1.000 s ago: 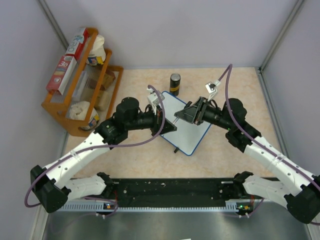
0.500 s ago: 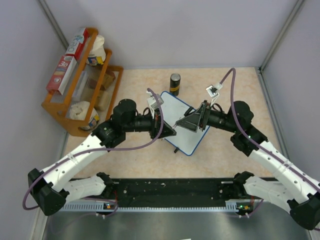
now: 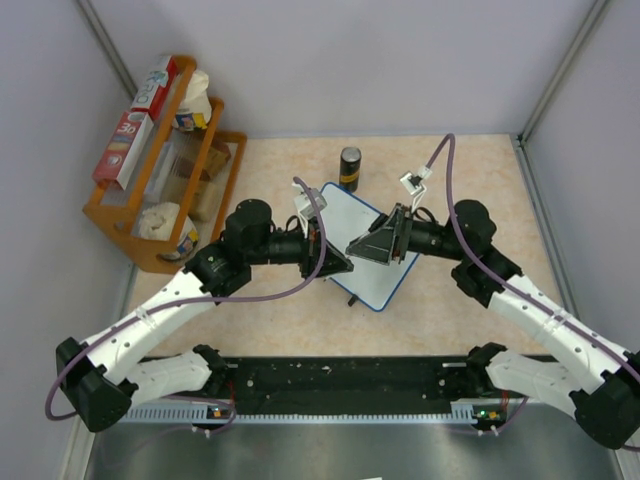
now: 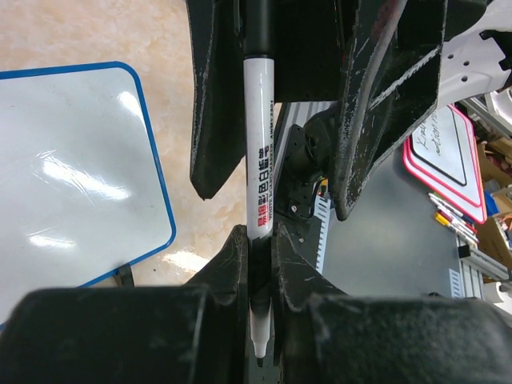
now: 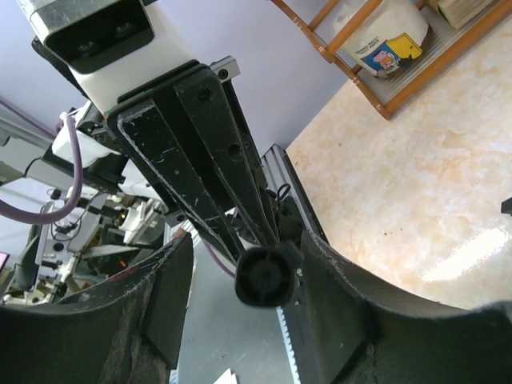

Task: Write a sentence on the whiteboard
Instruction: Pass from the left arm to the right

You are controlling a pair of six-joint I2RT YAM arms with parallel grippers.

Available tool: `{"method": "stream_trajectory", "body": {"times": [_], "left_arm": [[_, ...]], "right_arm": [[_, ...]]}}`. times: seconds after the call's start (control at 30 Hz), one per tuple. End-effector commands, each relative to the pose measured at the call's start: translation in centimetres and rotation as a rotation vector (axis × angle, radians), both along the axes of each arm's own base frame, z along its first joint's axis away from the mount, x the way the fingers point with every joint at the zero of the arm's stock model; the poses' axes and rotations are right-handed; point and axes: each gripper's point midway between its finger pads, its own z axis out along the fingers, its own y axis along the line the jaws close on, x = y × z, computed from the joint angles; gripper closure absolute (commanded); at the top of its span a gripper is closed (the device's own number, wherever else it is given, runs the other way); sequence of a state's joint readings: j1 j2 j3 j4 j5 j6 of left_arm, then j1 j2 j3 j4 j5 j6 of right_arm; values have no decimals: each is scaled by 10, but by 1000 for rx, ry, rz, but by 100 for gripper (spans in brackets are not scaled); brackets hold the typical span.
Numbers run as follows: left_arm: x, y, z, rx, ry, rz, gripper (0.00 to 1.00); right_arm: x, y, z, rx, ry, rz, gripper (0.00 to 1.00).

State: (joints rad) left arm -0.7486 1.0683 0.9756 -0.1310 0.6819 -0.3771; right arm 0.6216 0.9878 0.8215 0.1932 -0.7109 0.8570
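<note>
The small rectangular white whiteboard [image 3: 388,282] with thin blue rim lies flat, blank where visible, directly beneath both grippers. The left gripper [image 3: 343,262] is clamped tight on a white-barrelled marker pen [image 4: 258,160], whose long axis runs toward 1 to 2 o'clock. There its black cap [image 5: 268,276] sits between the part-spread jaws of the right gripper [image 3: 357,246], not visibly pinched.

Position report: the white rectangular blue-rimmed whiteboard [image 3: 350,215] is lying mid-table on the beige marbled tabletop [image 3: 480,180]. A dark cylindrical can [image 3: 349,168] is standing just behind its far corner. An orange wooden rack [image 3: 120,228] is sitting far left, well apart. The left gripper [image 3: 346,268], with a white-barrelled marker [image 4: 258,200] between its fingers, is hanging over the board's left edge, and the right gripper [image 3: 351,248] is facing it from the right.
</note>
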Motion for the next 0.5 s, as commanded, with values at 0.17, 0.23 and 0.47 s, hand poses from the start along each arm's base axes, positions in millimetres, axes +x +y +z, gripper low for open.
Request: {"method": "stream_trajectory", "body": {"times": [0.17, 0.23, 0.47], "left_arm": [[0, 1, 20, -63, -44, 19, 100], [0, 0, 19, -61, -40, 15, 100], [-3, -2, 15, -55, -29, 8, 100]], "right_arm": [[-7, -6, 5, 47, -47, -25, 52], [-6, -6, 6, 55, -43, -26, 54], [-6, -6, 12, 72, -53, -30, 58]]}}
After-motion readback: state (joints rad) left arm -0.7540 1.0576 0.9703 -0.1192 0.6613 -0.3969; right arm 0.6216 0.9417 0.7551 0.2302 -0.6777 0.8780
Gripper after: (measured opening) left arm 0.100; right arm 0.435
